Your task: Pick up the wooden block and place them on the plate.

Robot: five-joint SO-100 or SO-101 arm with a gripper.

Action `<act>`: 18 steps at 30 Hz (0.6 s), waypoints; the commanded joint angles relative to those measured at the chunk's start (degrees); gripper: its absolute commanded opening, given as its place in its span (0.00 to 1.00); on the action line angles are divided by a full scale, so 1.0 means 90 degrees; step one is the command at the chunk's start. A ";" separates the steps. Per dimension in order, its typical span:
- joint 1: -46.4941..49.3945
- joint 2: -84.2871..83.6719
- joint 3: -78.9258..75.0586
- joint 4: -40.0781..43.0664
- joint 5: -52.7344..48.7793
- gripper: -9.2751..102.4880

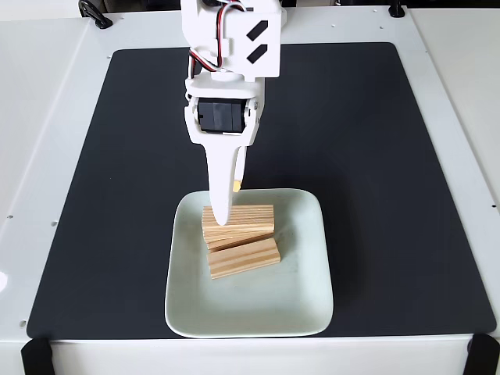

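White and pointed, the hand [223, 212] reaches down from the arm [228, 47] in the fixed view, its tip over the top block [248, 217] on the plate [248, 312]. One long finger [221, 180] faces the camera and a second shows as a sliver at its right edge; whether the jaws are apart or together cannot be told from this angle, nor whether the tip touches the wood.

Nearest the camera, two black clamps [35, 355] grip the front corners of the white bench [39, 156]. Next comes the plate, pale mint green, sitting at the front edge of the black mat [359, 156]. On its back half lie the blocks in a loose pile: a lower block [244, 258] nearer the camera, lying at a slight angle, and the top one behind and above it, partly overlapping. A strip of a middle block [238, 239] shows between them. Behind the plate the mat is bare, and the arm's black servo [223, 116] hangs over it.
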 commanded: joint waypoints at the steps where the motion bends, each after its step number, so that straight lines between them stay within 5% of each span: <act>1: -0.0010 0.0059 -0.0020 -0.0010 0.0029 0.38; 10: -0.0010 0.0195 0.0059 -0.0059 -0.0059 0.36; 16: -0.0010 0.0850 0.0322 -0.0059 0.0000 0.07; 18: -0.0039 0.1172 0.0752 -0.0078 0.0000 0.10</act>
